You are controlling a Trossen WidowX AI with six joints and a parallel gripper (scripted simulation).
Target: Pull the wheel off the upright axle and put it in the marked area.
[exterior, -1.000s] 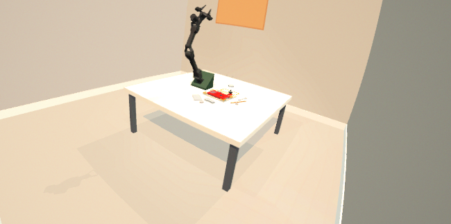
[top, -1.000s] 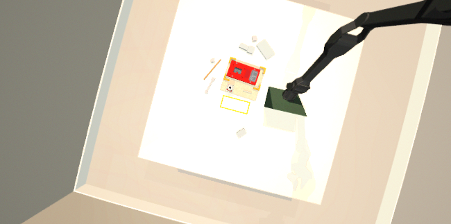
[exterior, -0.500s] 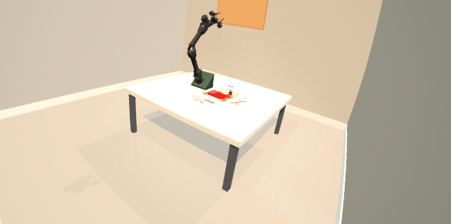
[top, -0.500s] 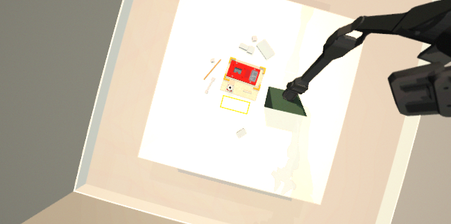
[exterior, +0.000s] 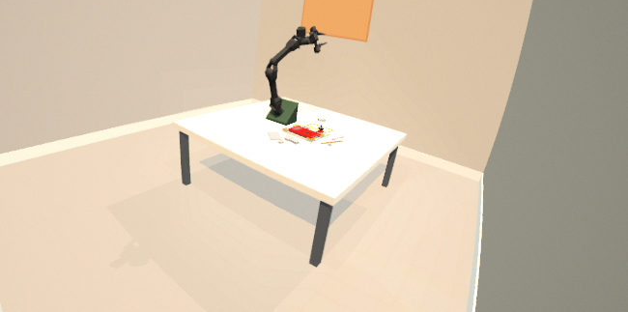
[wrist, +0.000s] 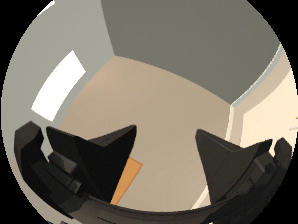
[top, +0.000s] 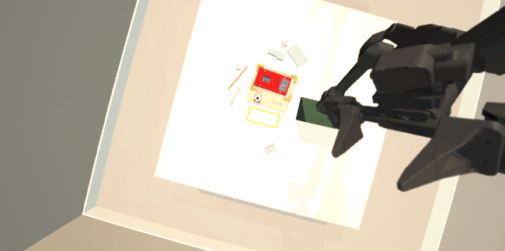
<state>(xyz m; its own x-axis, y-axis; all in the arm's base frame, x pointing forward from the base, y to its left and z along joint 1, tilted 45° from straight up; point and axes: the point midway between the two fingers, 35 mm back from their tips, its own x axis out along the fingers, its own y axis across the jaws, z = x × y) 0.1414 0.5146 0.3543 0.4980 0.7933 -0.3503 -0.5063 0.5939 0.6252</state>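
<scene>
Pincer (exterior: 320, 41) released, empty, high above table (exterior: 348, 171); wheel (top: 257, 99) on axle, beside marked area (top: 263, 117).

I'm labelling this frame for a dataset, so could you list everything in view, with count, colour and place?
Table: one, white top, dark legs, mid-room.
Board: one, pale wood with a red plate, table centre.
Wheel: one, small, white with a dark centre, on the board's corner near the marked area.
Marked area: one, yellow outline, beside the board.
Pale blocks: about six, scattered around the board.
Stick: one, orange, beside the board.
Wall panel: one, orange.
Base: one, dark green.
Arm: one, black.
Gripper: open, empty, raised high.
</scene>
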